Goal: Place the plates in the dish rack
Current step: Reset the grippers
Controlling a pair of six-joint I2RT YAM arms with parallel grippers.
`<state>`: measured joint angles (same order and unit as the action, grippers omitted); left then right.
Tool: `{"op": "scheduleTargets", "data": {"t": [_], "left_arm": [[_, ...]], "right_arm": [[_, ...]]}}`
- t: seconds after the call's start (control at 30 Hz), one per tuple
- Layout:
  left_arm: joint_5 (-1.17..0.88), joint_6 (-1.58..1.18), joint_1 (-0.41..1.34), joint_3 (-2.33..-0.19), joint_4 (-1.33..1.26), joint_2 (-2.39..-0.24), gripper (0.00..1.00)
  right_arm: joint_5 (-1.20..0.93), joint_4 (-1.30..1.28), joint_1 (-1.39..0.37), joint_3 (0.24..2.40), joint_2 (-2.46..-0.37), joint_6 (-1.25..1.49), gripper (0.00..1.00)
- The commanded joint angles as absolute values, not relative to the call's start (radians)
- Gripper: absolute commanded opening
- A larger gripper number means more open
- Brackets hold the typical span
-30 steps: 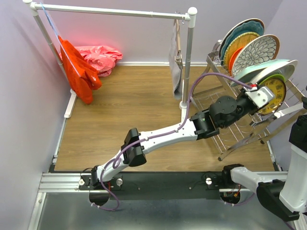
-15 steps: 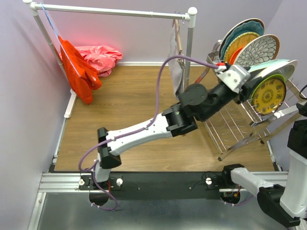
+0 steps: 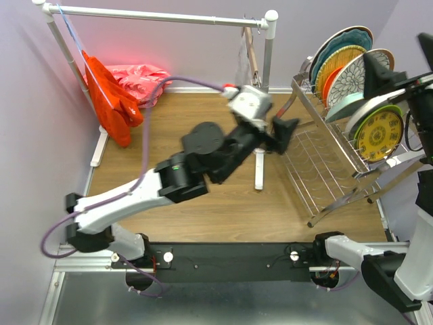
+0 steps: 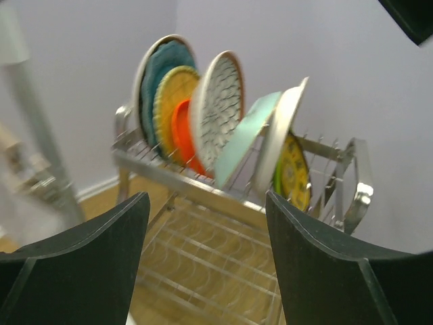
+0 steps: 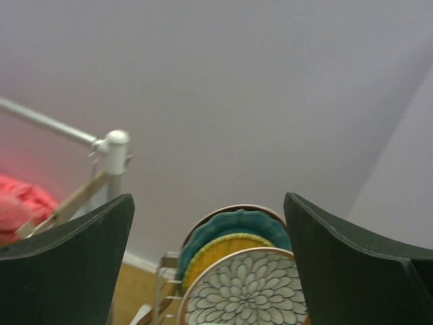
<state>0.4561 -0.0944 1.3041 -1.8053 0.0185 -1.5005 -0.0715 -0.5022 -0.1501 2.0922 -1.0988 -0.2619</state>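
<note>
Several plates [image 3: 379, 134] stand on edge in the dish rack [image 3: 318, 162], held upright by its tines; we hold our left hand [image 3: 283, 134] spread and empty beside it, right hand [image 5: 208, 200] spread above the plates

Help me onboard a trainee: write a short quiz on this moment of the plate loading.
1. True or false: the left gripper holds a plate.
2. Which plate in the dish rack stands nearest the arms' bases? A: teal scalloped. B: the yellow-brown patterned plate. C: orange.
3. On the right gripper, are the jaws open or shut?
Key: 1 false, its jaws are apart and empty. 2 B. 3 open.
</note>
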Motion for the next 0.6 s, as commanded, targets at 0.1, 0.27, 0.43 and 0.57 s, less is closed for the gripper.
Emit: {"op": "scheduleTargets", "data": {"t": [0.1,0.27,0.43,0.57], "left_arm": [[0.747,-0.307,1.289,-1.531,0.181,-1.143,0.78],[0.825,-0.354,1.27,-1.483,0.239,-1.062,0.78],[0.857,-0.344,1.221,-1.508,0.287,-1.032,0.78],[0.931,-0.328,1.187,-1.537,0.318,-1.02,0.78]], "right_arm": [[-0.272,-0.789,-0.146,2.197,-1.175,-0.132,1.0],[-0.134,-0.707,-0.146,2.149,-1.137,-0.019,1.0],[-0.084,-0.596,-0.146,2.04,-1.042,-0.003,1.0],[-0.022,-0.551,-0.146,2.006,-1.011,-0.005,1.0]]}}
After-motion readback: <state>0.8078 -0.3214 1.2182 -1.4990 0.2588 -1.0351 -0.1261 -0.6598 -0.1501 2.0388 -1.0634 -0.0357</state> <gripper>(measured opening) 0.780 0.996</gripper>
